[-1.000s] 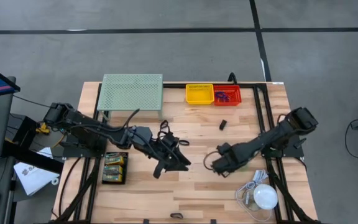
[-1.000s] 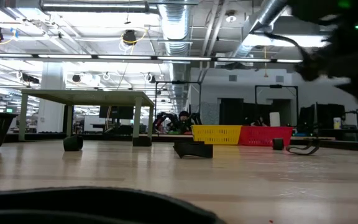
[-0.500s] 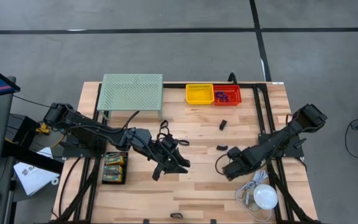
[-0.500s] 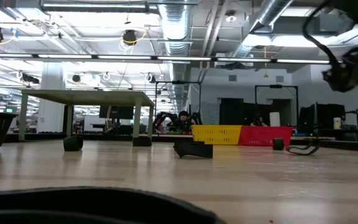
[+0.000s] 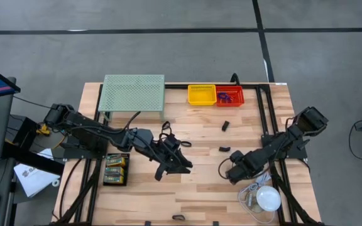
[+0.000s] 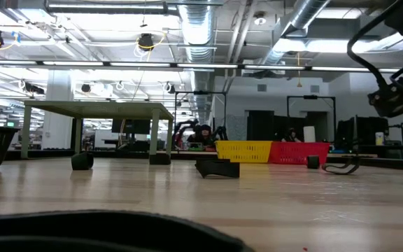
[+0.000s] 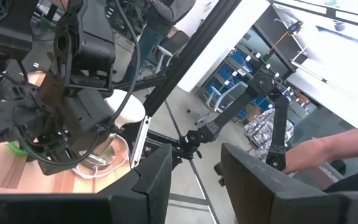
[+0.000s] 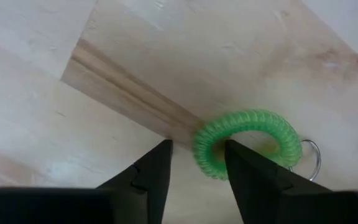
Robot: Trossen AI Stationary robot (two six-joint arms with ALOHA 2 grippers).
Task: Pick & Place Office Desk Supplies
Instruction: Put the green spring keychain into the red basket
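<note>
Supplies: green coiled ring (image 8: 247, 142) with a metal loop lies on the table (image 5: 200, 188), just ahead of the right hand's fingertips
Table: wooden; green mesh stand (image 5: 132, 93) well beyond the left hand
Left hand (image 5: 180, 164): parted, holding nothing; mid-table
Right hand (image 5: 229, 176): fingers apart, empty; beside the white dome (image 5: 268, 198)
Clip (image 5: 225, 125): black, far side of right hand

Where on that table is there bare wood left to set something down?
Bare wood lies between the left gripper and the front edge, and between the yellow bin and both grippers. It is crowded by the white dome, where the right gripper hovers over a green ring.
</note>
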